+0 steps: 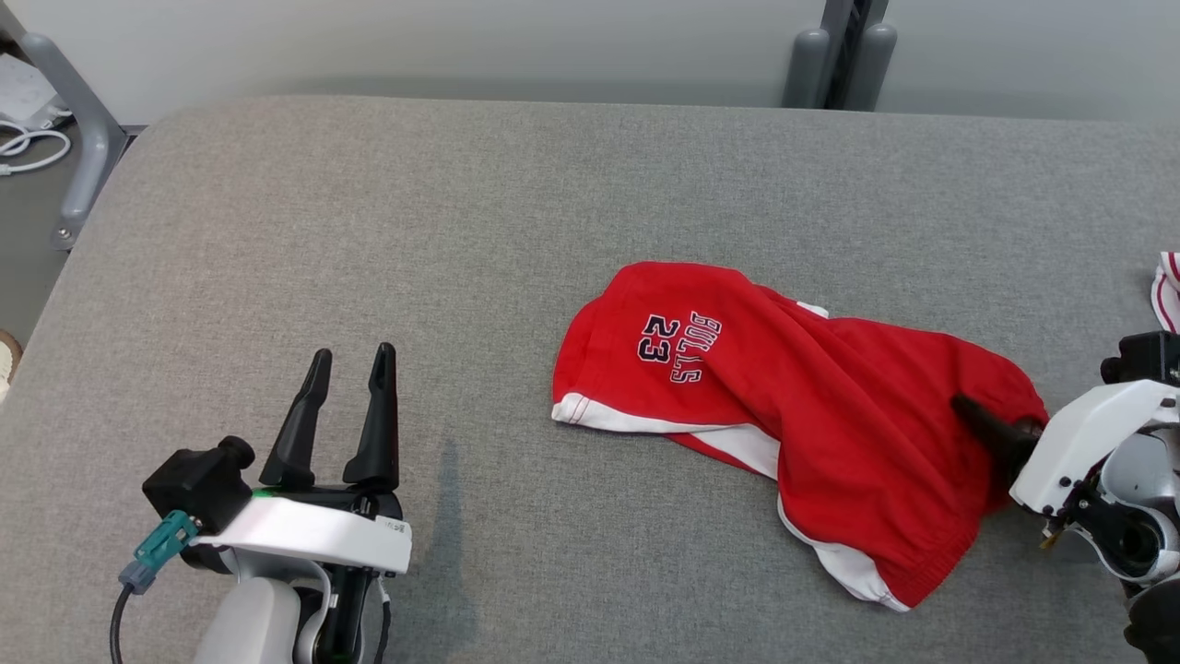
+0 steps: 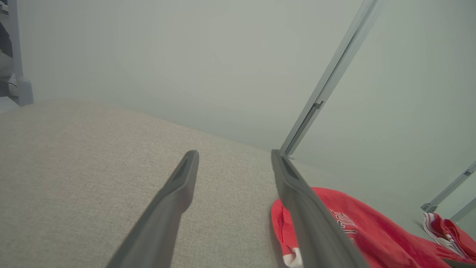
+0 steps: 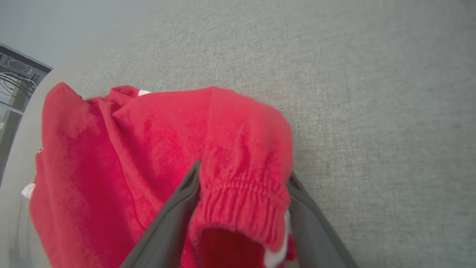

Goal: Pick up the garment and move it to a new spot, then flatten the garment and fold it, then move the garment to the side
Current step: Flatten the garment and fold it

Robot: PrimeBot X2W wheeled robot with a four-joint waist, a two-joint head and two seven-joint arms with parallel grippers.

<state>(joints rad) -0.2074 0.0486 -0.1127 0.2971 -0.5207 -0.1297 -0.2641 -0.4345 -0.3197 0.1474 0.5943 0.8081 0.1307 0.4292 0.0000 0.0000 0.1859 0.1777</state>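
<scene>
Garment [image 1: 793, 406], head view: red shorts with white trim and a "BULLS 23" print. It lies crumpled and twisted on the grey padded bench [image 1: 369, 231], right of centre, waistband end toward the right. At near left the left jaws are wide with nothing between them, fingers [image 1: 378, 415] over bare bench, well apart from the shorts. The right arm comes in from the right edge, and one dark finger [image 1: 991, 426] lies on the red cloth at the waistband end. A red-and-white striped cloth [image 1: 1166, 290] sits at the right edge, apart from the shorts.

Left wrist view: fingers [image 2: 174, 201] spread, bare bench [image 2: 74, 167] between them. Shorts [image 2: 372, 238] low right, striped cloth [image 2: 446, 232] beyond.

Right wrist view: the right jaws are wide, fingers [image 3: 174, 219] either side of the gathered elastic waistband of the shorts [image 3: 148, 141]. Cloth bulges up between them, not pinched. Bench [image 3: 372, 93] bare to the right.

Step in hand, as I read it: flattening, right side about to take the waistband. To do it well:
- Close fully on the elastic, likely the thickest and least slippery part.
- Catch both layers so the shorts straighten rather than peel open.
- Pull along the bench until the legs lie straight before letting go.
- Keep off the striped cloth.

The left side is free to take the other waistband corner for flattening.
</scene>
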